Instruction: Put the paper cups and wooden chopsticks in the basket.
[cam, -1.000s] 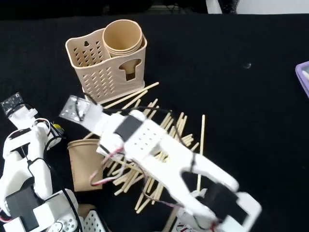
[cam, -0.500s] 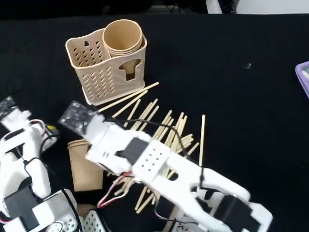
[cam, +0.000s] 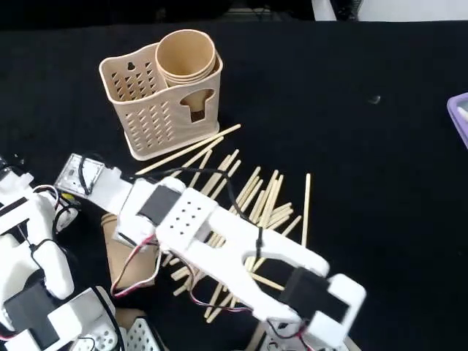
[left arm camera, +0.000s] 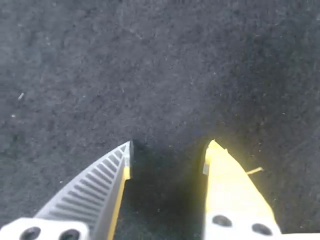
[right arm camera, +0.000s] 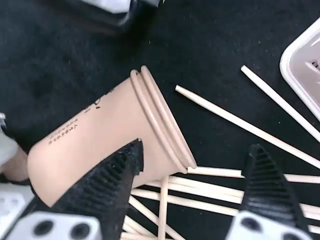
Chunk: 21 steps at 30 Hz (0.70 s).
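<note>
A tan perforated basket [cam: 150, 110] stands at the back left with stacked paper cups [cam: 185, 53] in one compartment. Several wooden chopsticks [cam: 256, 197] lie scattered in front of it. A stack of paper cups [right arm camera: 110, 132] lies on its side on the black cloth, seen in the high view as the lying cups [cam: 128, 256] beside the chopsticks [right arm camera: 235, 120]. My right gripper [right arm camera: 196, 146] hangs open just above this stack's rim, one finger over the cup wall. My right arm [cam: 190, 219] stretches across the chopstick pile. My left gripper [left arm camera: 170, 150] is open over bare cloth with nothing in it.
My left arm [cam: 33, 248] stands at the near left, close to the lying cups. A white perforated edge [right arm camera: 305, 65] shows beyond the chopsticks. A purple object [cam: 459, 113] sits at the table's right edge. The back right of the cloth is free.
My right arm has swung left, bringing its gripper over the lying cup stack. My left arm has shifted slightly to the left.
</note>
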Tool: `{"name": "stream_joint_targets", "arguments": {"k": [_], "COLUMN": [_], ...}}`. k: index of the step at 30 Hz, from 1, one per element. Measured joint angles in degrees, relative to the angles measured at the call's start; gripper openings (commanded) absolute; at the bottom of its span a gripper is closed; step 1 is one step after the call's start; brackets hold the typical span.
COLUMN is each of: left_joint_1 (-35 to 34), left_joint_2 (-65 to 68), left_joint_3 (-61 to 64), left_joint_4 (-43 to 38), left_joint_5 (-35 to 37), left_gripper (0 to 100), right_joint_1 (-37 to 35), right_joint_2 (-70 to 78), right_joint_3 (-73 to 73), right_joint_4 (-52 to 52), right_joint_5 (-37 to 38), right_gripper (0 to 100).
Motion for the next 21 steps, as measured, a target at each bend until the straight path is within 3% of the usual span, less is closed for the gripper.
{"name": "stream_joint_targets", "arguments": {"k": [6, 14, 21], "left_joint_1": [0.00, 0.00, 0.00], "left_joint_2": [0.00, 0.00, 0.00], "left_joint_3": [0.00, 0.00, 0.00], "left_joint_4": [0.00, 0.00, 0.00], "left_joint_5": [0.18, 0.18, 0.18], "left_gripper": [24, 24, 24], "right_joint_1": [-0.35, -0.62, -0.53], "right_joint_2": [1.67, 1.93, 1.93], "right_joint_3": [-2.46, -2.99, -3.52], "right_joint_4": [2.11, 4.92, 4.92], "right_joint_5": [-0.18, 5.54, 3.52], "right_gripper": [29.4, 2.8, 1.8]}}
